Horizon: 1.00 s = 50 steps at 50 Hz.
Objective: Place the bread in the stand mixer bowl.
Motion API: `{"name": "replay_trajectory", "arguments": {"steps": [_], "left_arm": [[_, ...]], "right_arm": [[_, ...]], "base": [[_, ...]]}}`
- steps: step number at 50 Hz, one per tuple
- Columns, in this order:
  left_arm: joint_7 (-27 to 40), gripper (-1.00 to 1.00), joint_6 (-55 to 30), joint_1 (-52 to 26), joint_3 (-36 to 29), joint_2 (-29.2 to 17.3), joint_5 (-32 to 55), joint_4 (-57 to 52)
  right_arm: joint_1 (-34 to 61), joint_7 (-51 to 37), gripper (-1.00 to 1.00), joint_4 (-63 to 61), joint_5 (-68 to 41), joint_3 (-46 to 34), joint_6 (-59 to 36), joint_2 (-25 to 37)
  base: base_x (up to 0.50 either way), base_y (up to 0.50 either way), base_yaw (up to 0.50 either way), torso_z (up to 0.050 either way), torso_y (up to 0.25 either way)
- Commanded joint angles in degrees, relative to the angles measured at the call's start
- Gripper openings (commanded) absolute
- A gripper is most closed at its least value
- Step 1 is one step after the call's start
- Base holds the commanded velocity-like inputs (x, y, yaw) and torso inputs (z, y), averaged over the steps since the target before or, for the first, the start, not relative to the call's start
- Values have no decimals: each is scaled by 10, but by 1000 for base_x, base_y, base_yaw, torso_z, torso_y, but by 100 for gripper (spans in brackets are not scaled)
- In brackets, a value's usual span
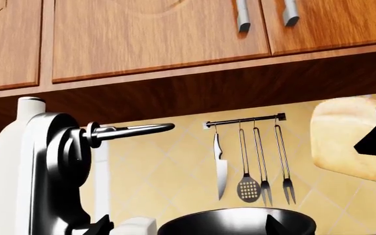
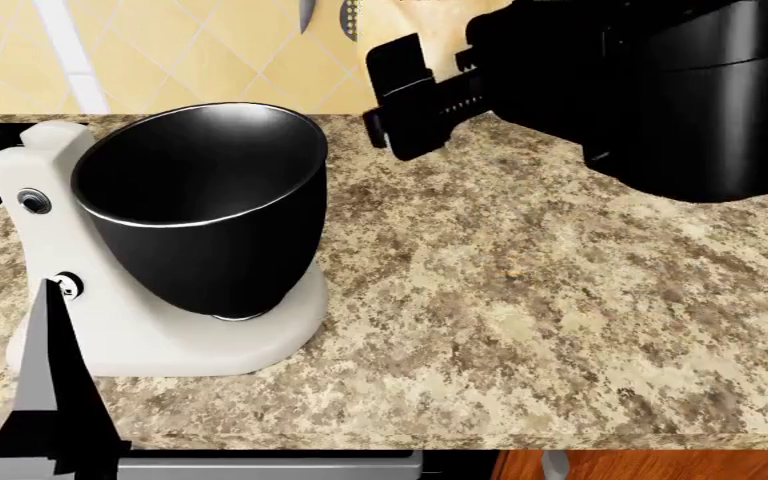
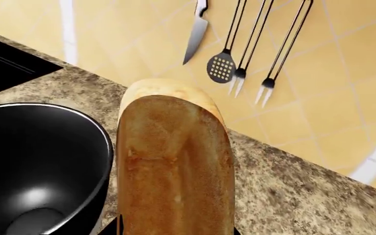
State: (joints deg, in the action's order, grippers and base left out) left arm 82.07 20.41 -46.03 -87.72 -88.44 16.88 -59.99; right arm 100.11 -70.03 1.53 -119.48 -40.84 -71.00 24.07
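I've got the bread (image 3: 175, 166) pinched in my right gripper (image 2: 418, 95), held up in the air above the speckled counter (image 2: 558, 300), just beside the black bowl (image 2: 204, 200) and not yet over its mouth. From my right wrist the loaf fills the view, browned crust face toward me, with the bowl's bright rim right alongside it. From the left wrist I catch the pale side of the bread (image 1: 348, 142) hanging high at the edge, a dark finger pressed against it, and the bowl's rim (image 1: 237, 223) down below. I judge this thing light and soft, a spongy crumb under a thin crust, so it will squash if I squeeze harder and could tear or shed crumbs; the crust isn't slippery, so a gentle hold across the flat sides, near the middle, should do. The bowl sits on its white mixer base (image 2: 157, 330), deep and wide open, a generous target. My left gripper I can't read: only dark bits of it show low in the left wrist view, so open or closed, I can't tell. Utensils (image 3: 240, 44) hang on the tiled wall behind.
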Motion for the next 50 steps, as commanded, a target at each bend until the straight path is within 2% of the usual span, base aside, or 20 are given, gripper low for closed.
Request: {"name": "replay_trajectory", "arguments": {"steps": [1,18,25,36,50], "left_arm": [[0,100,-3,-39,-38,3,4,0],[11,100,-10,-110,-116,15,7,0],[18,100,-7,-119,-135,16,1,0],[20,100,-5,-136,-156,17,-3,0],[22,100,-4,-162,-182,18,-4,0]], "right_arm": [[15,55,-100,48,47,-18,9,-91],[-30,227,-100,124,252,-79,80,-188],[-23,258,-100,146,288,-91,101,-189],[-20,181,-100,103,251,-80,85,-162],[-19,181,-100,102,248,-84,89,-161]], "base": [[0,0,0,0,0],[0,0,0,0,0],[0,0,0,0,0],[0,0,0,0,0],[0,0,0,0,0]]}}
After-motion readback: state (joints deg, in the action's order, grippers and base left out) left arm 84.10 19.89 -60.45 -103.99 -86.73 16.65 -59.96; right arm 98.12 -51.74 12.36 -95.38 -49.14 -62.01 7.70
